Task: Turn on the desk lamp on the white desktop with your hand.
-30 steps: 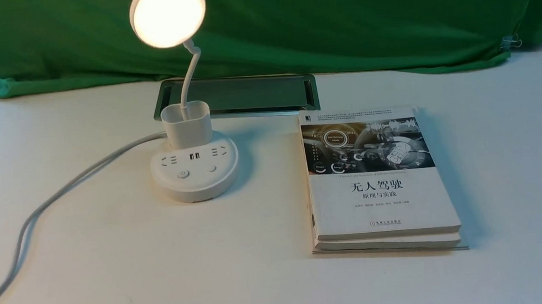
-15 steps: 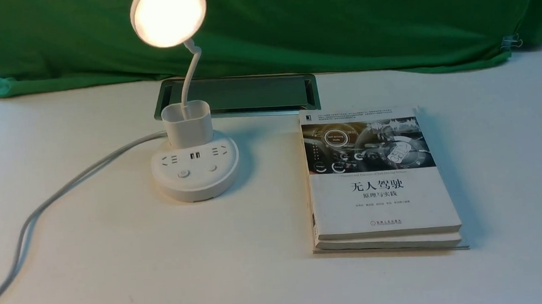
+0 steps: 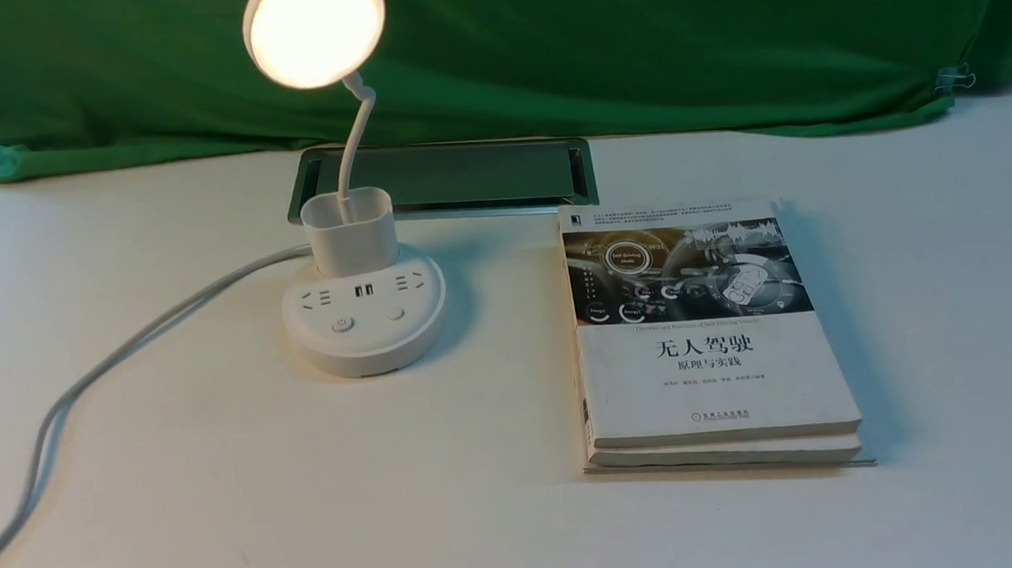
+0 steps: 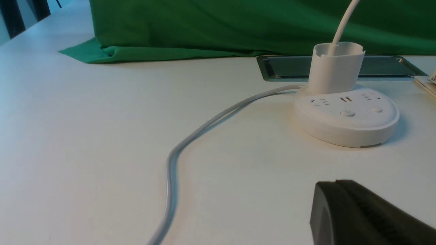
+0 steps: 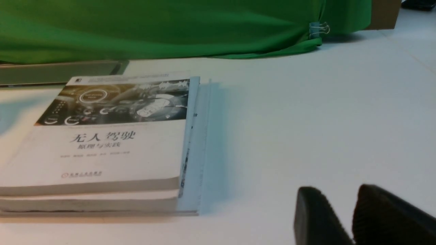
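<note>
— Where's the desk lamp (image 3: 364, 312) sitting?

— On the left half of the white tabletop (image 3: 217, 482), just in front of the metal-rimmed cable slot (image 3: 454, 179). Its round base lies flat, with the sockets and the two buttons (image 3: 342, 325) turned toward the robot's side. The cup-shaped holder (image 3: 349, 233) stands upright at the back of the base.

— And which way does it run?

— The long axis is near vertical. The thin gooseneck (image 3: 353, 139) climbs out of the holder and bends slightly toward the right. The disc head (image 3: 314, 28) sits at the top, its flat face turned toward us and glowing warm white. So the lamp is lit.

— The cord?

— A grey power cord (image 3: 102, 370) leaves the base at the back left and curves across the tabletop to the near left edge.

— What about the grippers?

— The left gripper (image 4: 344, 204) is low at the near left corner, well apart from the lamp and touching nothing. In its wrist view the jaws look pressed together, empty. The right gripper (image 5: 344, 211) hovers over bare tabletop to the right of the stacked books (image 3: 706, 341), its jaws slightly parted with a narrow gap and nothing between them.

— Those books?

— Two lie flat, one on the other, right of the lamp, long side running away from us toward the green cloth (image 3: 631, 35).
</note>
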Action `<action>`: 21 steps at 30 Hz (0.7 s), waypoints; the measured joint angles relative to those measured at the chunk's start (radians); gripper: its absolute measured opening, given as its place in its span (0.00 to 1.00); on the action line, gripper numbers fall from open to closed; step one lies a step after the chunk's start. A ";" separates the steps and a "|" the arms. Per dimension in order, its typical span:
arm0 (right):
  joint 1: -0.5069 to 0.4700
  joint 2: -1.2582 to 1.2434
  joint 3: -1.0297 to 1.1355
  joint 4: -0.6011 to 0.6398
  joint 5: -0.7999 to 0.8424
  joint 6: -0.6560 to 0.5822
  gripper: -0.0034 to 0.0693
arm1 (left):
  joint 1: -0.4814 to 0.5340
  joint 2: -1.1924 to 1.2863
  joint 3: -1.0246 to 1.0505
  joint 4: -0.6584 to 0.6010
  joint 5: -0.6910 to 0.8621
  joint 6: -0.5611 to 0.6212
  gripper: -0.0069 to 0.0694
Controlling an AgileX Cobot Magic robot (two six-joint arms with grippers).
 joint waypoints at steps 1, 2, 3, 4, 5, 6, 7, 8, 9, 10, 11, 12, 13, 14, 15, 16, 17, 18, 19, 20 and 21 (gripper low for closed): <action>0.000 0.000 0.000 0.000 0.000 -0.001 0.37 | 0.000 0.000 0.000 0.000 0.000 0.003 0.09; 0.000 0.000 0.000 0.000 0.000 -0.001 0.37 | 0.000 0.000 0.000 0.000 0.000 0.003 0.09; 0.000 0.000 0.000 0.000 0.000 -0.002 0.37 | 0.000 0.000 0.000 0.000 0.000 0.003 0.09; 0.000 0.000 0.000 0.000 0.000 -0.002 0.37 | 0.000 0.000 0.000 0.000 0.000 0.003 0.09; 0.000 0.000 0.000 0.000 0.000 -0.002 0.37 | 0.000 0.000 0.000 0.000 0.000 0.005 0.09; 0.000 0.000 0.000 0.000 0.000 -0.002 0.37 | 0.000 0.000 0.000 0.000 0.000 0.005 0.09; 0.000 0.000 0.000 0.000 0.000 -0.003 0.37 | 0.000 0.000 0.000 0.000 0.000 0.005 0.09; 0.000 0.000 0.000 0.000 0.000 -0.003 0.37 | 0.000 0.000 0.000 0.000 0.000 0.005 0.09; 0.000 0.000 0.000 0.000 0.000 -0.003 0.37 | 0.000 0.000 0.000 0.000 0.000 0.005 0.09; 0.000 0.000 0.000 0.000 0.000 -0.003 0.37 | 0.000 0.000 0.000 0.000 0.000 0.005 0.09; 0.000 0.000 0.000 0.000 0.000 -0.003 0.37 | 0.000 0.000 0.000 0.000 0.000 0.005 0.09; 0.000 0.000 0.000 0.000 0.000 -0.003 0.37 | 0.000 0.000 0.000 0.000 0.000 0.005 0.09; 0.000 0.000 0.000 0.000 0.000 -0.003 0.37 | 0.000 0.000 0.000 0.000 0.000 0.005 0.09; 0.000 0.000 0.000 0.000 0.000 -0.003 0.37 | 0.000 0.000 0.000 0.000 0.000 0.005 0.09; 0.000 0.000 0.000 0.000 0.000 -0.004 0.37 | 0.000 0.000 0.000 0.000 0.000 0.005 0.09; 0.000 0.000 0.000 0.000 -0.001 -0.004 0.37 | 0.000 0.000 0.000 0.000 0.000 0.005 0.09; 0.000 0.000 0.000 0.000 -0.001 -0.004 0.37 | 0.000 0.000 0.000 0.000 0.000 0.005 0.09; 0.000 0.000 0.000 0.000 -0.001 -0.007 0.37 | 0.000 0.000 0.000 0.000 0.000 0.005 0.09; 0.000 0.000 0.000 0.000 -0.001 -0.007 0.37 | 0.000 0.000 0.000 0.000 0.000 0.005 0.09; 0.000 0.000 0.000 0.000 -0.001 -0.008 0.37 | 0.000 0.000 0.000 0.000 0.000 0.007 0.09; 0.000 0.000 0.000 0.000 -0.001 -0.008 0.37 | 0.000 0.000 0.000 0.000 0.000 0.009 0.09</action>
